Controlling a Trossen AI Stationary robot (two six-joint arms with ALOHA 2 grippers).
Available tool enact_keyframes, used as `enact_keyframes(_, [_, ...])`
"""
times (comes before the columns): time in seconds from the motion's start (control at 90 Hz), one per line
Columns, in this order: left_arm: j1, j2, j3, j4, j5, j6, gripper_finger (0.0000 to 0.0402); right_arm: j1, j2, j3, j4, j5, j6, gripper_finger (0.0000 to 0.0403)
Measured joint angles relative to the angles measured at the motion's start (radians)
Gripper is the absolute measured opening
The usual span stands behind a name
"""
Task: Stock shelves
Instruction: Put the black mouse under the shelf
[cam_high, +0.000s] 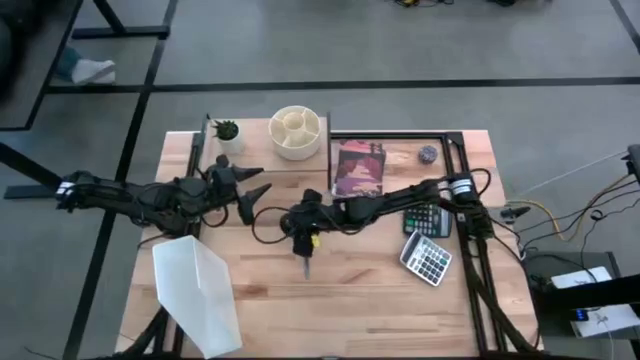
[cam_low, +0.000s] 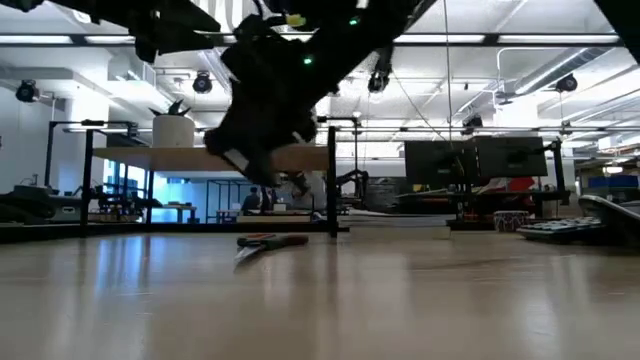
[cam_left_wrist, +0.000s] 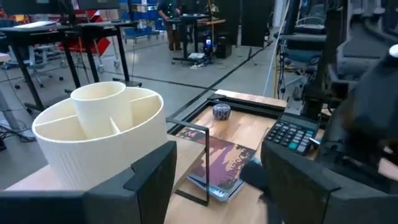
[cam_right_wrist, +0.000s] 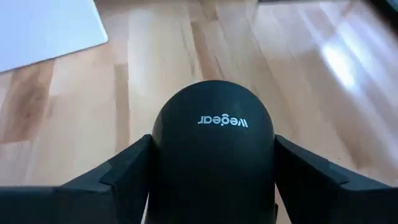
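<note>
The shelves, a low light-wood board on thin black legs, stand at the table's far side. On the board sit a cream divided organizer and a small potted plant. My right gripper hangs over the table's middle, shut on a black rounded object with white lettering. My left gripper stands open just to its left, near the shelves' front edge, with nothing between its fingers. My right gripper pinches the black rounded object between its two fingers, one on each side of its body. The fingers slant downward from above. In the low view the object hangs clear of the tabletop.
A book lies inside a black metal frame right of the shelves, with a small ball beside it. Two calculators lie at the right. A white file holder stands near left. A slim tool lies mid-table.
</note>
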Motion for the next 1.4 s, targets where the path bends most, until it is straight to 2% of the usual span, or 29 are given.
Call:
enact_keyframes(0.378, [0.001, 0.007, 0.000, -0.007, -0.003, 0.001, 0.0220, -0.037, 0.140, 0.024, 0.157, 0.008, -0.426, 0.0263])
enact_keyframes(0.744, [0.001, 0.018, 0.000, -0.050, -0.004, 0.004, 0.0219, -0.045, 0.152, 0.024, 0.162, 0.091, -0.635, 0.0263])
enact_keyframes(1.1, [0.001, 0.031, -0.002, -0.117, -0.005, 0.000, 0.0220, -0.081, 0.183, 0.023, 0.148, 0.082, -0.614, 0.0268])
enact_keyframes(1.4, [0.001, 0.037, -0.003, -0.127, -0.018, -0.004, 0.0219, -0.081, 0.197, 0.024, 0.127, 0.045, -0.519, 0.0339])
